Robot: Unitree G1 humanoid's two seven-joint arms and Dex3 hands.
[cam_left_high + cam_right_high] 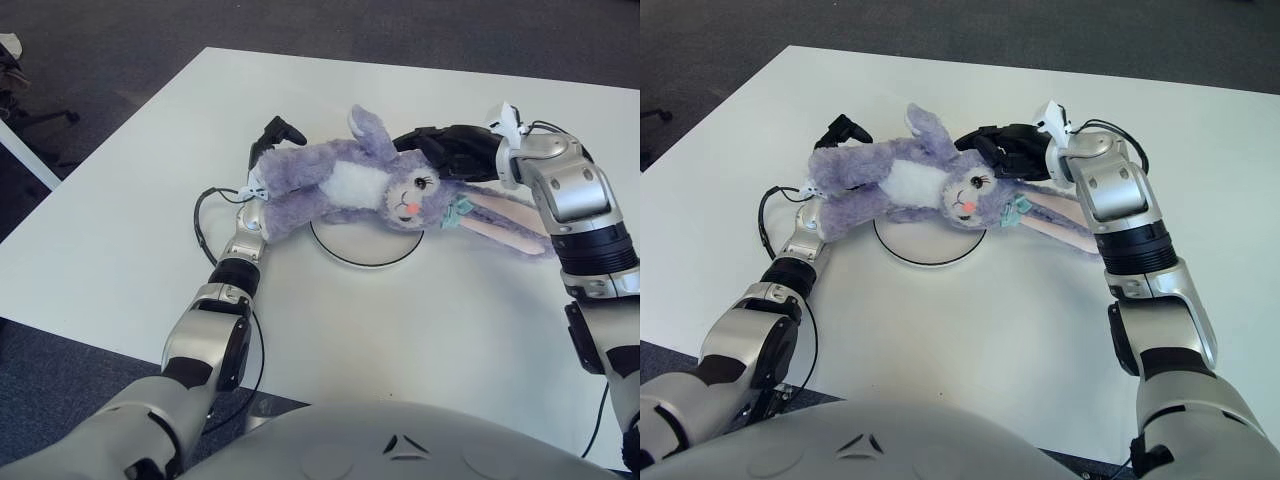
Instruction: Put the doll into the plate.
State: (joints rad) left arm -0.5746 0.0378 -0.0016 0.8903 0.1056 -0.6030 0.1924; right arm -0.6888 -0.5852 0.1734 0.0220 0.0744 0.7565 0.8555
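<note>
A purple plush bunny doll [345,185] with a white belly and long pink-lined ears lies sideways over a white round plate [365,252] on the white table [130,220]. Its head points right and its legs point left. My left hand [265,160] grips the doll's legs from below, with black fingertips showing behind them. My right hand [452,150] is curled around the back of the doll's head, partly hidden by it. The doll hides most of the plate, and only the near rim shows. I cannot tell whether the doll touches the plate.
A black cable [205,215] loops beside my left wrist. The table's left edge drops to dark carpet [90,60], where a chair base [30,110] stands at the far left. The doll's long ear [505,225] trails right, under my right forearm.
</note>
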